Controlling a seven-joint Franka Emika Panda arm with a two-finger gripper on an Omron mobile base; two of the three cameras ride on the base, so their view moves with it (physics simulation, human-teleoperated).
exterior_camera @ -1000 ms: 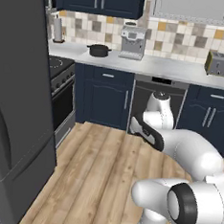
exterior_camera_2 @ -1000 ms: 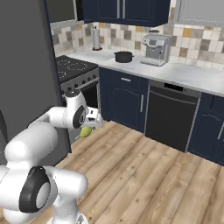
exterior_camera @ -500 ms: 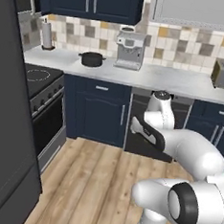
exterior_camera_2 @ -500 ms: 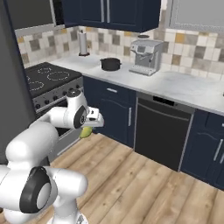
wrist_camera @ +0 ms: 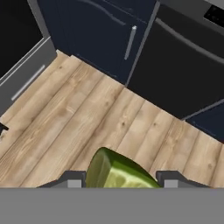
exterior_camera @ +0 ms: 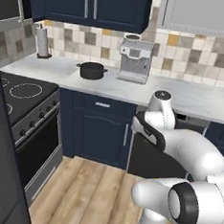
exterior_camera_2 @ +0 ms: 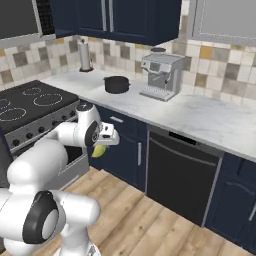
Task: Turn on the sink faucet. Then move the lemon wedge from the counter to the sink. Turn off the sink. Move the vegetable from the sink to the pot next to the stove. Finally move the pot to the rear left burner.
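- While the white arm folds low in front of the dark cabinets, the gripper [exterior_camera_2: 103, 145] sits at centre left of the right base view, with the lemon wedge [exterior_camera_2: 99, 150] showing as a yellow-green lump just under it.
- Seen from the hand view, the wedge fills the bottom centre, lodged between the two dark fingertips [wrist_camera: 168, 178], which stand partly apart and appear clamped on its sides.
- Below the wedge in that view lies only wooden floor, with dark cabinet doors along the top of the frame.
- Up on the counter [exterior_camera: 111, 87], the pot [exterior_camera: 91, 70] stands at upper centre left of the left base view, squat and black, just left of a silver coffee machine [exterior_camera: 135, 60].
- Left of the pot, the stove [exterior_camera: 20, 94] occupies the left edge, its white rings visible.
- From the gripper, the pot lies well apart, higher and farther back toward the tiled wall.
- Judging from this, the wedge is being carried toward the pot, so the coming move calls for a lift above counter height, then a reach over the pot's open top.
- Which way the wedge's long axis runs cannot be told, since only part of it shows.
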